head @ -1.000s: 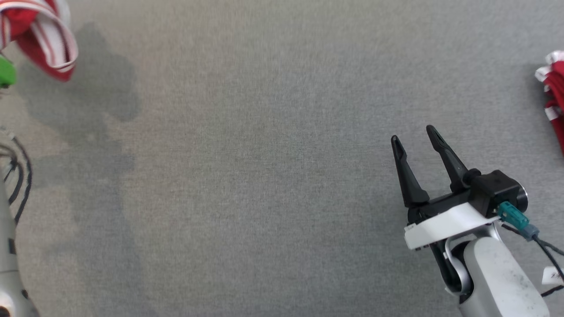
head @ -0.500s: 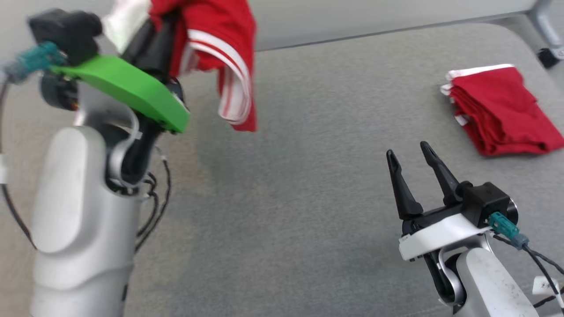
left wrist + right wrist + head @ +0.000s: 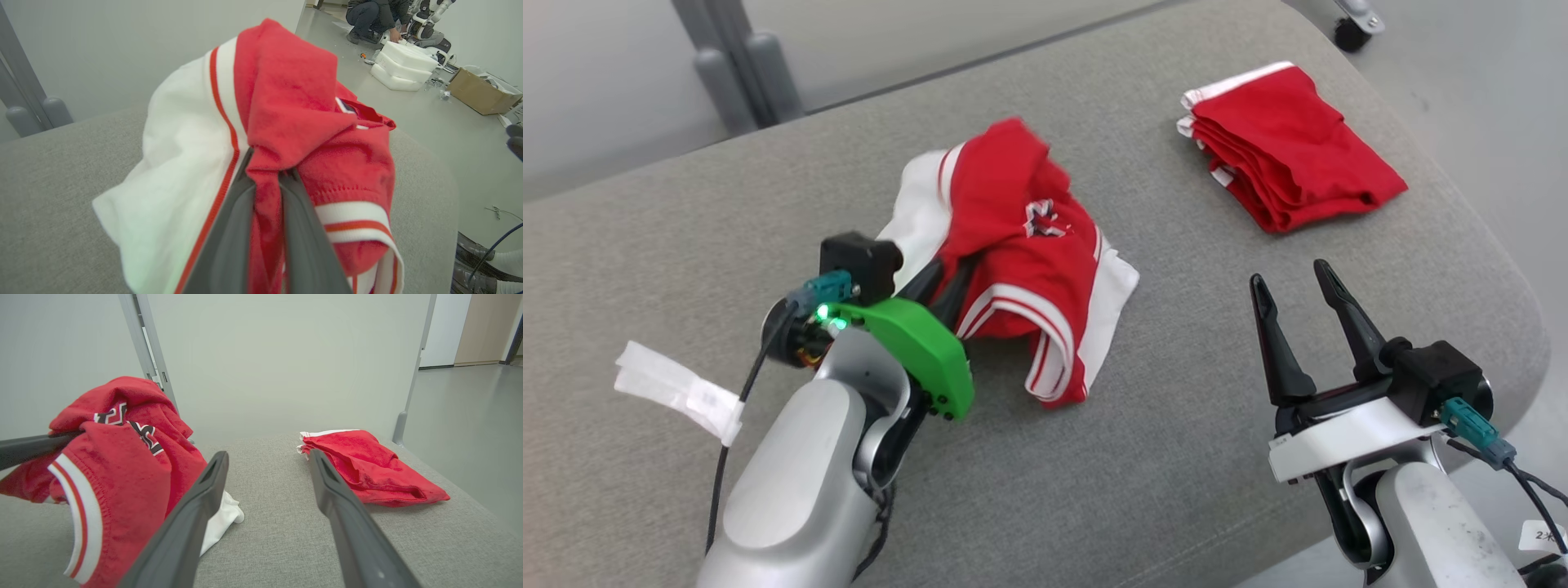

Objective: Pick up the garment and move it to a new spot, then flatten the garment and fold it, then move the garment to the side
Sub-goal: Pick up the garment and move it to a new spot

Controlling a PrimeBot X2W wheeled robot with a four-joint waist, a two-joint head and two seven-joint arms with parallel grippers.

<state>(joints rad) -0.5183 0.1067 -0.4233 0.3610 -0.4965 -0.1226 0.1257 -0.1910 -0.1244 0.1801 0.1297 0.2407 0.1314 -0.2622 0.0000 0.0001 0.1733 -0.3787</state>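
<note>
Item 1, left gripper (image 3: 947, 284): clamped shut on a bunched fold of the red-and-white garment (image 3: 1021, 237). The left wrist view shows cloth pinched between both fingers (image 3: 229, 228). The hold takes a fistful rather than an edge, which suits carrying, not spreading.

Item 2, garment: crumpled, to the left of the folded red stack (image 3: 1286, 159) and well apart from it. Its hem and white panel drape onto the grey padded table (image 3: 686, 245). Whether the gripped part rests on the table or hangs just clear of it cannot be settled from these views.

Item 3, right gripper (image 3: 1290, 273): jaws wide apart, holding nothing. It is parked nearer the robot than the stack, its 2 fingers aimed between garment and stack.

Judgement: the carry to a new spot appears nearly complete, and the gap from the stack leaves room to flatten. The right gripper is well placed to take a 2nd corner.
</note>
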